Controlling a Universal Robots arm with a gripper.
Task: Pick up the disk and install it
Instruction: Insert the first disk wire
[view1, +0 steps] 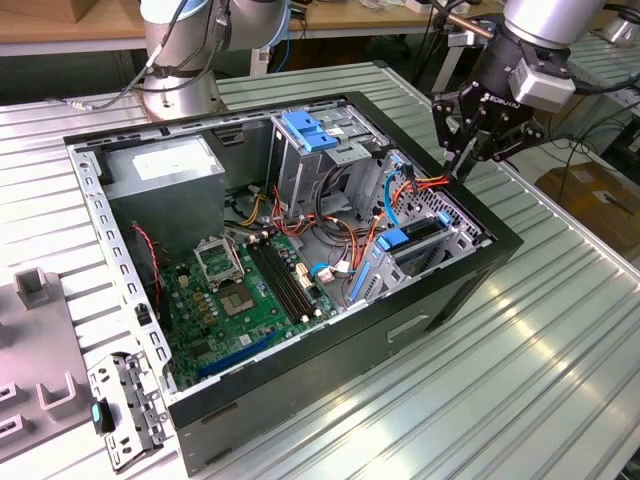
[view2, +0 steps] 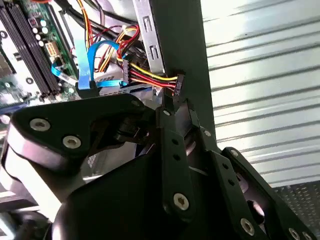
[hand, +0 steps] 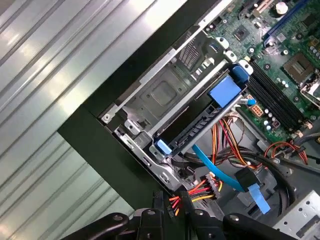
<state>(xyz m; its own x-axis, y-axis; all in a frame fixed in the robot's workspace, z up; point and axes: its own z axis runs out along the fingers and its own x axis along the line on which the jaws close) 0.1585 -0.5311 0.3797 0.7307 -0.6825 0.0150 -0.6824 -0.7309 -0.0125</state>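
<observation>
Disk (hand: 192, 125) sits slotted in the drive bay at the corner of the computer case (view1: 500, 250) on the exterior view's right, blue rails along its edges. Placing looks done, and cabling seems the step in hand. The pincer (view1: 463, 172) hangs over the case's rim, narrow, apparently pinching the black plug (view2: 176, 86) of a red, yellow and black cable. Seating it would call for squaring the plug to the disk's socket and pushing straight and gently. That socket is hidden, as is the disk's label, and the pincer's own body masks the exact grip.
</observation>
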